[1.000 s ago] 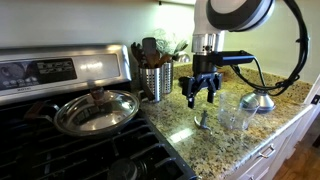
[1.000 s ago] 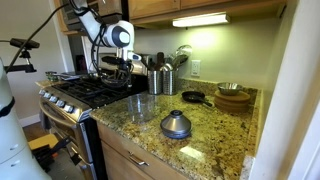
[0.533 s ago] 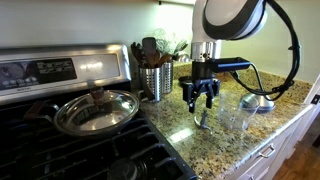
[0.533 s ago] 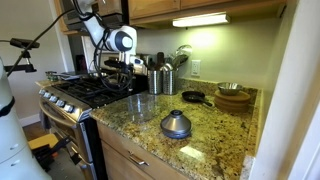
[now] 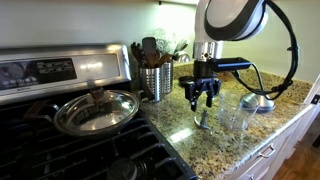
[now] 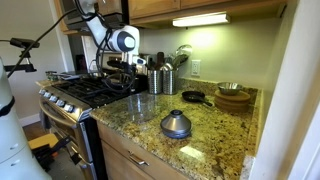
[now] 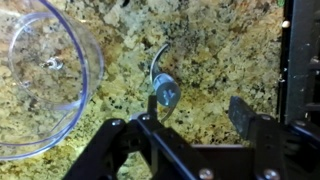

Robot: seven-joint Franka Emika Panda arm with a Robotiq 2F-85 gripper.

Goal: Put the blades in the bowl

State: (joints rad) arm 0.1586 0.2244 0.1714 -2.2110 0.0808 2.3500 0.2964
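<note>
shifted slightly since a second ago, the hand (image 7: pixel 192 115) is held apart above the blades (image 7: pixel 162 90) on the worktop (image 7: pixel 225 45); the bowl (image 7: pixel 40 75) is seen beside it.

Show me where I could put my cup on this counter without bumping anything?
Bare granite lies between the grey dome and the white wall, in front of the wooden boards. Crowded: around the clear bowl, blades and fingers.
</note>
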